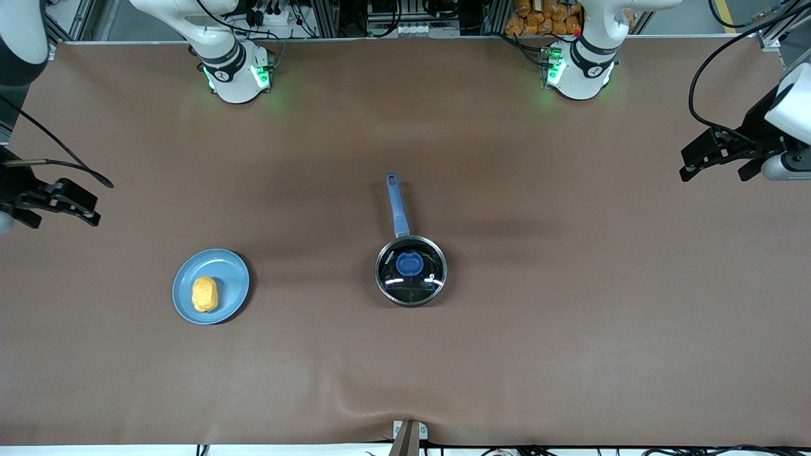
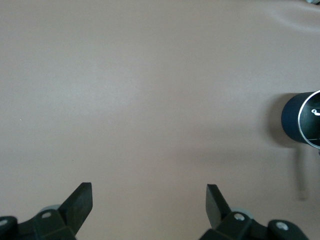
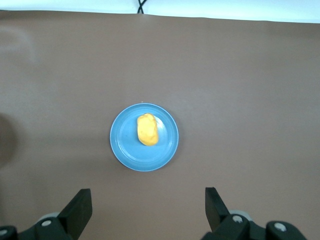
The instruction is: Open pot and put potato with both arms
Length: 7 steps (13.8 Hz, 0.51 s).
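The pot (image 1: pixel 379 271) stands at the table's middle, its blue handle (image 1: pixel 397 206) pointing toward the robots' bases. A glass lid with a blue knob (image 1: pixel 410 263) sits on it. The potato (image 1: pixel 205 294) lies on a light-blue plate (image 1: pixel 234 285) toward the right arm's end. My left gripper (image 1: pixel 716 172) is open and empty, high over the left arm's end of the table. Its wrist view (image 2: pixel 149 192) shows the pot (image 2: pixel 291 118) at the edge. My right gripper (image 1: pixel 60 218) is open and empty over the right arm's end. Its wrist view (image 3: pixel 148 197) shows the potato (image 3: pixel 147 129) on the plate (image 3: pixel 167 150).
The brown table cover (image 1: pixel 570 316) has a wrinkle at the edge nearest the front camera, above a small metal bracket (image 1: pixel 408 434). Both arm bases (image 1: pixel 237 76) stand along the table edge farthest from that camera.
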Each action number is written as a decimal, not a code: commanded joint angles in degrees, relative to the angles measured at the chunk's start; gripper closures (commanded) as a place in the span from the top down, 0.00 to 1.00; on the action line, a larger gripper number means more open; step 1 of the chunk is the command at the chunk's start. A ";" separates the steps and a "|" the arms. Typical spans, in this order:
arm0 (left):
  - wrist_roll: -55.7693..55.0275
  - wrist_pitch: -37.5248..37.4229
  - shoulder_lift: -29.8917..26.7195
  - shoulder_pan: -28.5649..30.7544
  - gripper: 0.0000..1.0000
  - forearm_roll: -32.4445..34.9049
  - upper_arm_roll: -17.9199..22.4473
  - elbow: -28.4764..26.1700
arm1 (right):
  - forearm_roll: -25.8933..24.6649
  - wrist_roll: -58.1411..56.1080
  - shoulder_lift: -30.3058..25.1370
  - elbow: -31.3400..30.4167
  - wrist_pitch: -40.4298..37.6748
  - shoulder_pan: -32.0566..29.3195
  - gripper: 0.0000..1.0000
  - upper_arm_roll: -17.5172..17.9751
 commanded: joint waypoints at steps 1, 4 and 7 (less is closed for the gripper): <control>0.66 -0.02 0.81 -0.55 1.00 -1.27 0.30 -0.04 | 0.39 0.06 1.94 -2.07 3.51 1.17 1.00 -0.20; 0.30 0.24 2.39 -1.07 1.00 -1.27 0.12 0.75 | 0.48 -0.29 6.68 -2.16 4.84 1.78 1.00 -0.20; -0.14 0.33 4.24 -1.16 1.00 -1.27 -2.33 1.54 | 0.39 -1.87 13.71 -2.25 8.87 1.87 1.00 -0.20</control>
